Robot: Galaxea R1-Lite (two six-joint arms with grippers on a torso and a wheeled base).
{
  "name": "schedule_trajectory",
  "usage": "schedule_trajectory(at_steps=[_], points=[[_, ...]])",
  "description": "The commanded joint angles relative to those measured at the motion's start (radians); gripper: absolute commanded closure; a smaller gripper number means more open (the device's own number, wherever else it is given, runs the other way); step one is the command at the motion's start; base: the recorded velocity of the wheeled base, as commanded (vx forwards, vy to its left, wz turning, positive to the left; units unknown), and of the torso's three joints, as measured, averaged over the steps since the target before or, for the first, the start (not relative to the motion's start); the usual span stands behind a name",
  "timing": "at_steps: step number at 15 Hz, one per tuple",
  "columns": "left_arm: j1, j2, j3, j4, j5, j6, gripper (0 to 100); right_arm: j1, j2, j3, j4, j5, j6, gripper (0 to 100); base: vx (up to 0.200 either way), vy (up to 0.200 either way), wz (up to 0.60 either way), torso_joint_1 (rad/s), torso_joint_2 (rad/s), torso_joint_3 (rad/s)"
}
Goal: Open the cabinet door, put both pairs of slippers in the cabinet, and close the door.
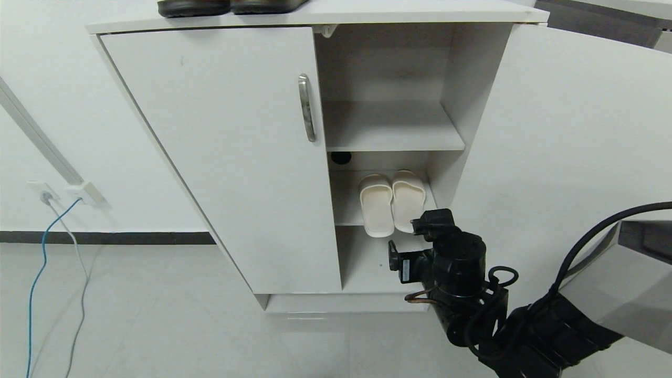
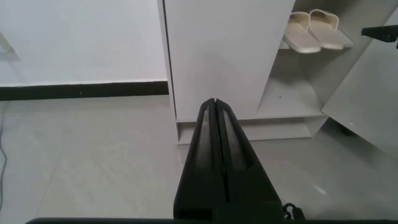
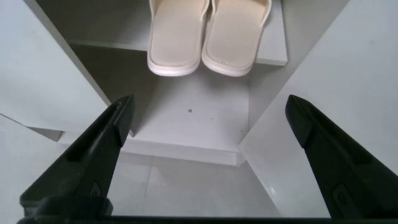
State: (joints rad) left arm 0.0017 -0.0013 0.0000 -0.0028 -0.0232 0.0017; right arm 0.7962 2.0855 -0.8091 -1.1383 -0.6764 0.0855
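Observation:
A cream pair of slippers (image 1: 391,202) lies side by side on the middle shelf of the white cabinet (image 1: 315,18), toes pointing inward. A dark pair of slippers (image 1: 231,6) rests on the cabinet top. The right door (image 1: 567,131) stands swung wide open; the left door (image 1: 220,157) is closed. My right gripper (image 1: 410,239) hangs open and empty just in front of and below the cream slippers (image 3: 205,34), its fingers (image 3: 115,124) spread wide. My left gripper (image 2: 214,109) is shut with nothing in it, low over the floor, facing the cabinet base; the cream pair (image 2: 314,31) lies farther off.
A metal handle (image 1: 307,107) is on the closed door. The upper shelf (image 1: 391,134) and bottom compartment (image 1: 367,268) hold nothing. A wall socket (image 1: 47,194) with blue and grey cables (image 1: 39,273) trails onto the tiled floor at the left.

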Motion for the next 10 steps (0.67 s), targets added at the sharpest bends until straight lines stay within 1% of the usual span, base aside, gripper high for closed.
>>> schedule_trajectory(at_steps=[1,7,10], points=[[0.0,0.001,-0.002,0.0,0.0,0.0,100,0.0,-0.013,0.008,0.0,0.0,0.0,0,0.0,0.0,0.0,0.0,0.0,0.0],[0.0,0.001,0.0,0.0,0.0,0.0,100,0.001,-0.018,0.019,-0.001,0.0,0.0,0,0.0,0.0,0.0,0.0,0.0,0.0],[0.0,0.001,-0.002,0.0,0.0,0.0,100,0.001,-0.016,0.021,-0.001,0.0,0.0,0,0.0,0.0,0.0,0.004,0.01,0.113]])
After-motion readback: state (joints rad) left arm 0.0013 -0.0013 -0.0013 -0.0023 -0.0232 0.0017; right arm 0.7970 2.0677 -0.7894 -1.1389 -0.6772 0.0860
